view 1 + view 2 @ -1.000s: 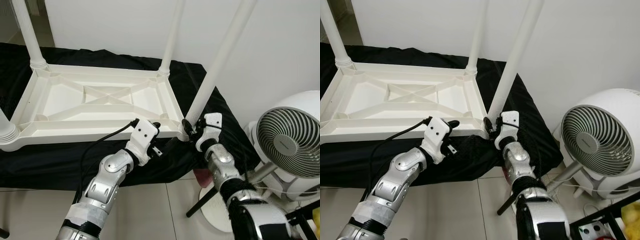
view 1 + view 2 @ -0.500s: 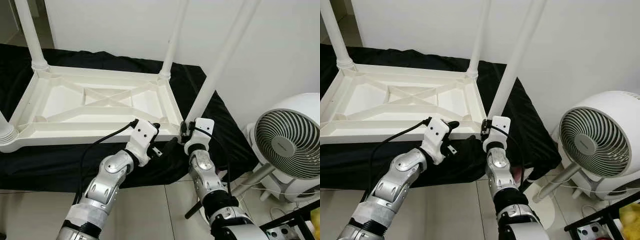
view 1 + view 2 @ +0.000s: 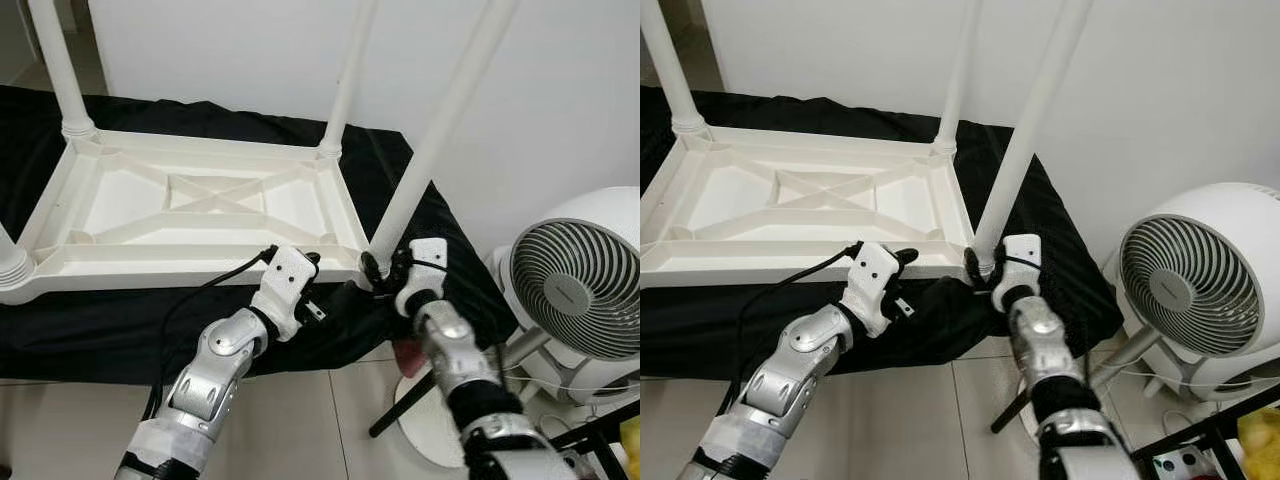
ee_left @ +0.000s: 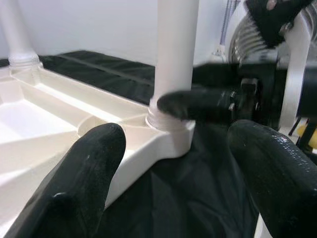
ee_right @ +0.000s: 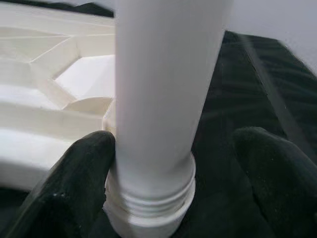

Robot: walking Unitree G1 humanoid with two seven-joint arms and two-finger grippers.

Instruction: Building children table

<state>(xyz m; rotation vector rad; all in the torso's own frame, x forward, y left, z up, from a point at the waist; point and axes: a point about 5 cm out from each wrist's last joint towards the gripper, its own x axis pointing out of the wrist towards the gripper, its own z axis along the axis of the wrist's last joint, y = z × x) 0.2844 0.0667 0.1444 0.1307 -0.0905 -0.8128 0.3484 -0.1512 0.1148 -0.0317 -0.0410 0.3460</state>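
Note:
A white plastic children's table (image 3: 180, 275) lies upside down on a black cloth, with white legs standing at its corners. The near right leg (image 3: 430, 150) rises from its threaded socket at the front right corner. My right gripper (image 3: 383, 270) sits around the base of that leg (image 5: 168, 89), open: one finger (image 5: 74, 193) touches the leg and the other stands a little apart. My left gripper (image 3: 318, 285) hovers open just in front of the table's front rim, left of that corner. Its two fingers (image 4: 84, 178) are spread wide and hold nothing.
The black cloth (image 3: 100, 330) drapes over a table and ends above the tiled floor (image 3: 300, 420). A white round fan (image 3: 575, 285) on a stand is close by on the right, behind my right arm. A white wall rises behind the table.
My right forearm has swung back to the right while its gripper stays at the leg's base. The left gripper has hardly moved and stays just in front of the rim.

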